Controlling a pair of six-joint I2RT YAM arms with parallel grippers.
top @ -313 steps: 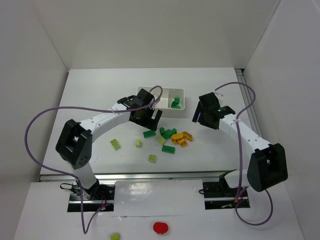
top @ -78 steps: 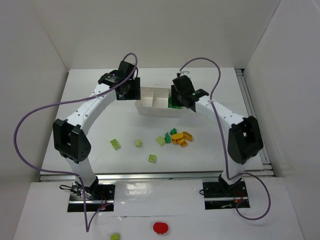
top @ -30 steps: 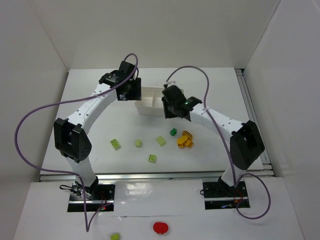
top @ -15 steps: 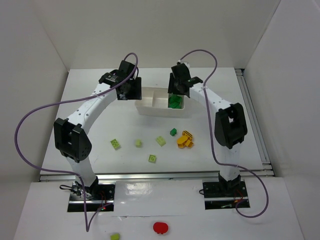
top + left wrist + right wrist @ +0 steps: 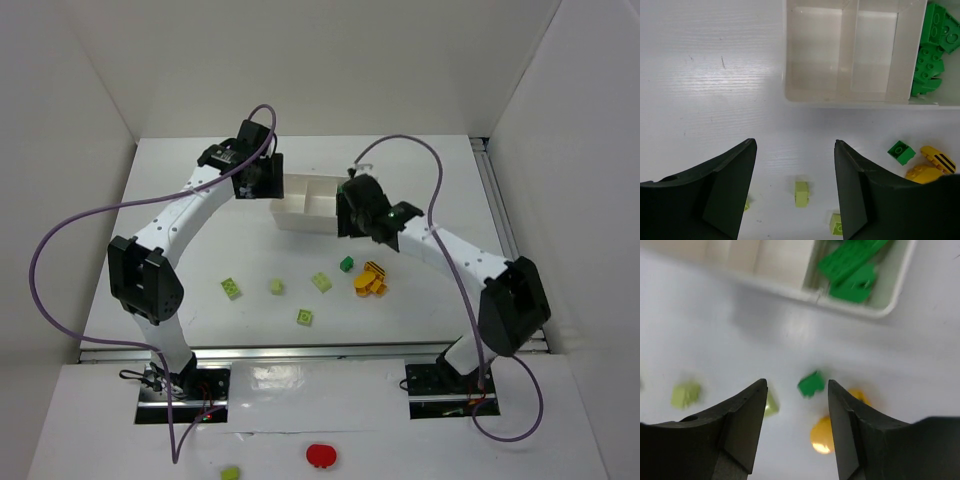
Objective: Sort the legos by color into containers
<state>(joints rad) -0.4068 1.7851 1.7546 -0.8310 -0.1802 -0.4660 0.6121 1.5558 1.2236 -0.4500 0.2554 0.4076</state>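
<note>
Legos in dark green mostly sit in the end box of the tray (image 5: 785, 289), far ahead of my right gripper (image 5: 797, 390). One dark green lego (image 5: 811, 384) lies on the table just ahead of it, a bit toward its right finger. It looks small, almost square, turned a little. My right jaws are apart and empty. My left gripper (image 5: 795, 145), also open and empty, is farther off.

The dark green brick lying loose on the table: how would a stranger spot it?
Find the white tray toward the back of the table. In front of its right end lie orange-yellow pieces; the dark green brick sits just left of them, nearer the tray. It is the only deep green piece outside the tray; the other loose bricks are pale lime.
</note>
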